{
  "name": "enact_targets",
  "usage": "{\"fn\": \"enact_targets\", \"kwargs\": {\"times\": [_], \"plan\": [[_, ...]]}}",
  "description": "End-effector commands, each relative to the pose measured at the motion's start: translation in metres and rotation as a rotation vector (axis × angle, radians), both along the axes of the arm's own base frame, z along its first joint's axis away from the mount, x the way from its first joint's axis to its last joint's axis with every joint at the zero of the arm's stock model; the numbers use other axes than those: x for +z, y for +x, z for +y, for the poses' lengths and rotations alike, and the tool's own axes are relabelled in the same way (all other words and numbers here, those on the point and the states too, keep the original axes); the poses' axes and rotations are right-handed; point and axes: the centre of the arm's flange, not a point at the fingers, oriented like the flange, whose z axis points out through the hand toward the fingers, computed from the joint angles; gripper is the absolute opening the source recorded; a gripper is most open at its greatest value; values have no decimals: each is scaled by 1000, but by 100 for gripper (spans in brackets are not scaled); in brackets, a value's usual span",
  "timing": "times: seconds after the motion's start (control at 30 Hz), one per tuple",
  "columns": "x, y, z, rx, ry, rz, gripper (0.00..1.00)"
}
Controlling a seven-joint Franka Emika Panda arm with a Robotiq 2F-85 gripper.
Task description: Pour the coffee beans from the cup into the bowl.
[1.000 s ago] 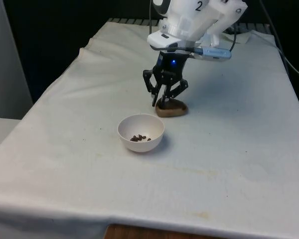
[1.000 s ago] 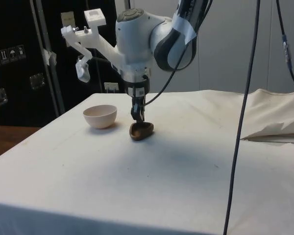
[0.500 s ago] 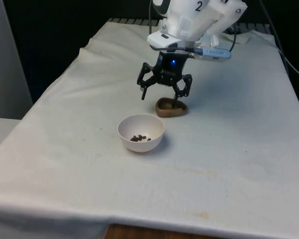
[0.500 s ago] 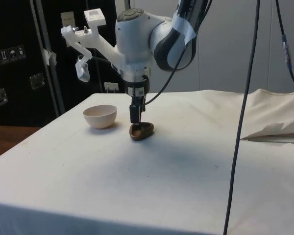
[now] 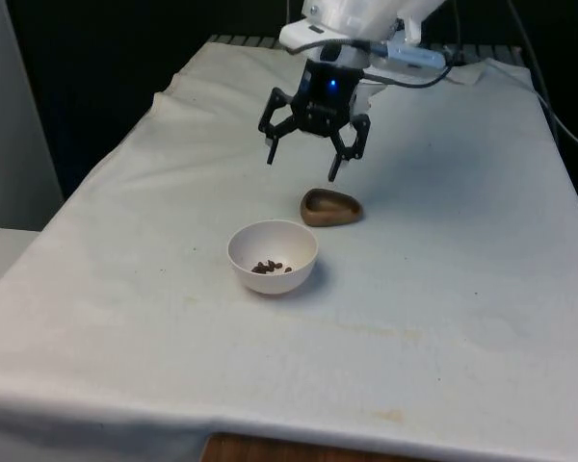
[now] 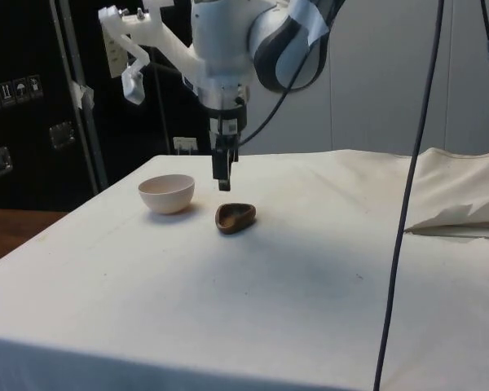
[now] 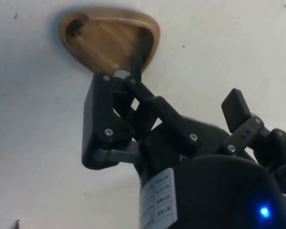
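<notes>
Gripper hangs above the cup, fingers spread wide and holding nothing, clear of the rim by a plain gap in the front and side views. The cup is a shallow brown wooden dish standing upright on the cloth; from the wrist view its hollow looks bare of beans, apart from a small dark mark near one end whose nature I cannot tell. Just beside the cup, toward the front view's left and nearer the camera, sits the white bowl, not touching it, with a small heap of dark beans at its bottom. Judging by that, the pour looks done: the beans are in the bowl, the cup is set down and let go, and what is left seems only for the arm to clear off. The cloth around the cup is white, a little creased, with faint yellowish stains nearer the camera than the bowl and a few dark specks near the bowl that may be stray bits. Beyond the cup hang black curtains; in the side view dark cabinets stand behind the bowl and a black cable hangs down near the camera.
</notes>
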Motion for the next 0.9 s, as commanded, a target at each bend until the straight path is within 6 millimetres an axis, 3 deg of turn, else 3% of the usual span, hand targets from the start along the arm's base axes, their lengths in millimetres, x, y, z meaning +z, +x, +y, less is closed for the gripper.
{"fn": "enact_targets", "kwargs": {"times": [0.0,0.83,0.87], "plan": [[5,-2,2,0,9,6,100],[97,-8,-5,-11,-8,-44,100],[94,-5,-7,-14,-18,-49,100]]}}
